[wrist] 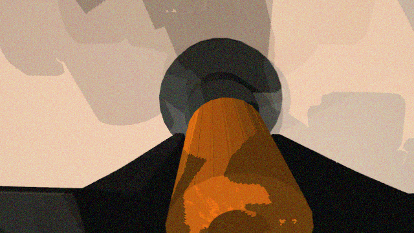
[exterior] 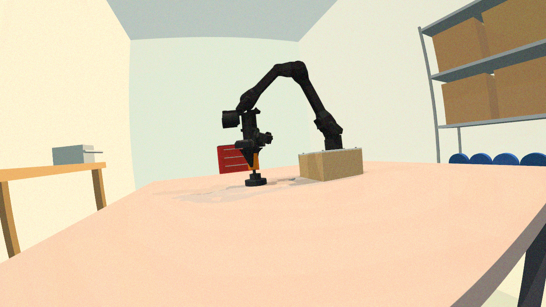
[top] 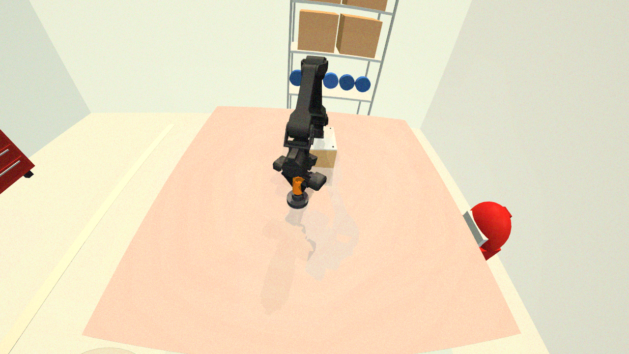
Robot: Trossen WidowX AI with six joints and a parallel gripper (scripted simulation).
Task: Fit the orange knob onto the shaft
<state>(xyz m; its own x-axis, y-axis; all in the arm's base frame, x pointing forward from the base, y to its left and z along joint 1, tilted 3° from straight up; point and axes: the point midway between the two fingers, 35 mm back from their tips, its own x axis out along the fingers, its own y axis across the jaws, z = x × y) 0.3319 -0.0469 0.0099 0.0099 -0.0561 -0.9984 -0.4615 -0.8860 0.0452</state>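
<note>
- Black and pointing straight down, with gripper pinching orange knob upright, above round pedestal; not seated, with dark shaft visible below.
- Arched high to the right through arm, down behind tan box.
- Spread beneath: pale peach table, shadowed near pedestal.
- Across room in exterior view: wooden bench with grey box, red cabinet, then metal rack with cartons.
</note>
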